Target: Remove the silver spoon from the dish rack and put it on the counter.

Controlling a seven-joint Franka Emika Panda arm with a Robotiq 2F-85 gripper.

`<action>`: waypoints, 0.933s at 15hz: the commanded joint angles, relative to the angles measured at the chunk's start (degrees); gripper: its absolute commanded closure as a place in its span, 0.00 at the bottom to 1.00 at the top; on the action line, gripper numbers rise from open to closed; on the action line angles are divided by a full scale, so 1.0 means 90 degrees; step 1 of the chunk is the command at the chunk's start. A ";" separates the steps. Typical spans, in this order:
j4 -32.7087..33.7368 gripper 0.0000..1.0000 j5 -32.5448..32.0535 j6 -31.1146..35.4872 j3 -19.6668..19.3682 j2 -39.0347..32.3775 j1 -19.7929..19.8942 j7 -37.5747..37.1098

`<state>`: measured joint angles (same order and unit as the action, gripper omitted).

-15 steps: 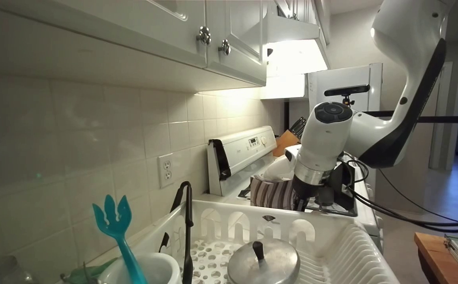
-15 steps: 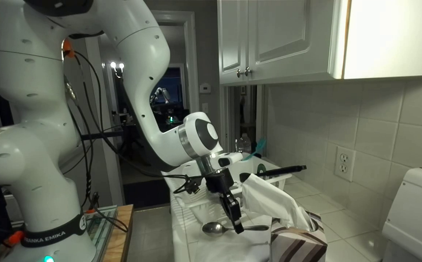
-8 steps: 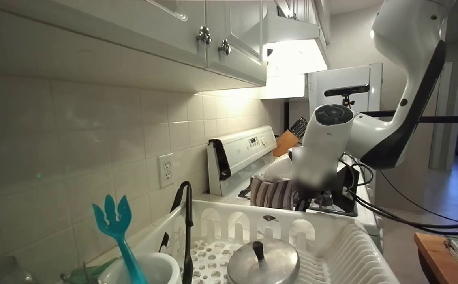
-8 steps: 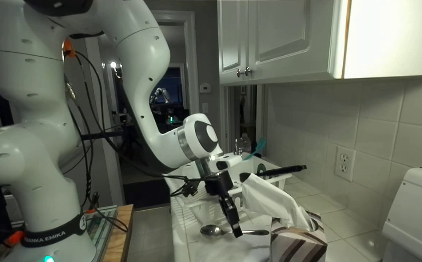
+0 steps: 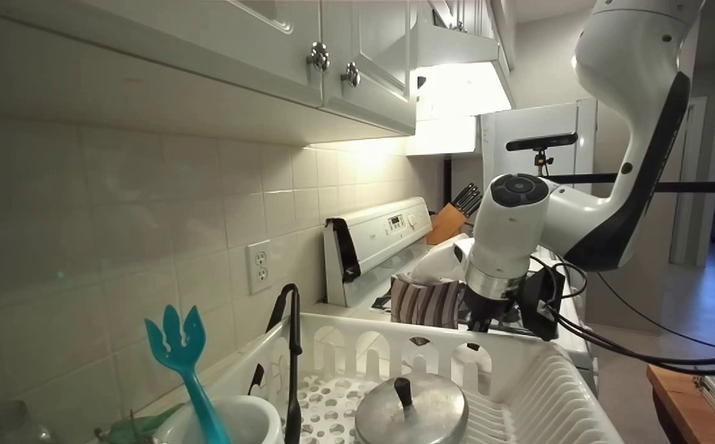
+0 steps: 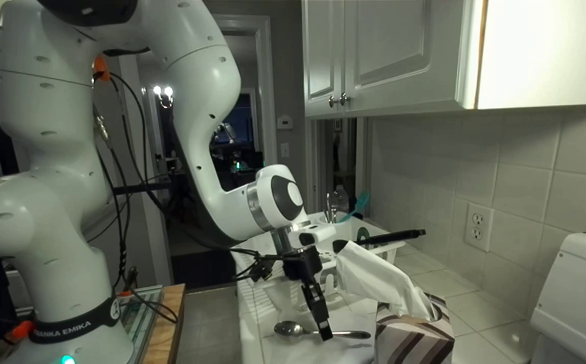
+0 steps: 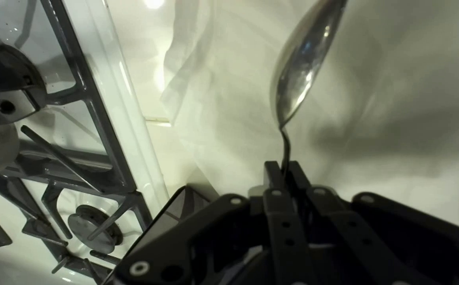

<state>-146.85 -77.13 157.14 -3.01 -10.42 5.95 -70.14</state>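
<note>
The silver spoon (image 6: 288, 329) is gripped by its slim handle, bowl to one side, low over the counter (image 6: 457, 303); a faint shadow falls under the handle end. My gripper (image 6: 326, 336) is shut on it. In the wrist view the handle runs between the fingertips of the gripper (image 7: 286, 168), and the oval bowl of the spoon (image 7: 306, 59) extends beyond them over a white sheet (image 7: 229, 103). Whether the spoon touches that sheet I cannot tell. The white dish rack (image 5: 388, 325) stands apart from the spoon, behind the gripper in an exterior view.
A striped tissue box (image 6: 414, 336) with a tissue sticking up stands close beside the spoon's handle end. Black stove grates (image 7: 95, 107) border the counter. In the rack are a metal lid (image 5: 413, 416), a black-handled utensil (image 5: 294, 364) and a teal pronged utensil (image 5: 179, 348).
My gripper has come down with the spoon in it, shifting slightly away from the tissue box. The grip on the handle stays the same.
</note>
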 commanded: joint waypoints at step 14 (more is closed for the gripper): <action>0.0016 0.00 -0.0030 -0.0038 -0.0140 0.0144 0.0034 -0.0132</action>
<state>-145.91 -77.05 157.10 -3.85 -11.29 5.98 -70.68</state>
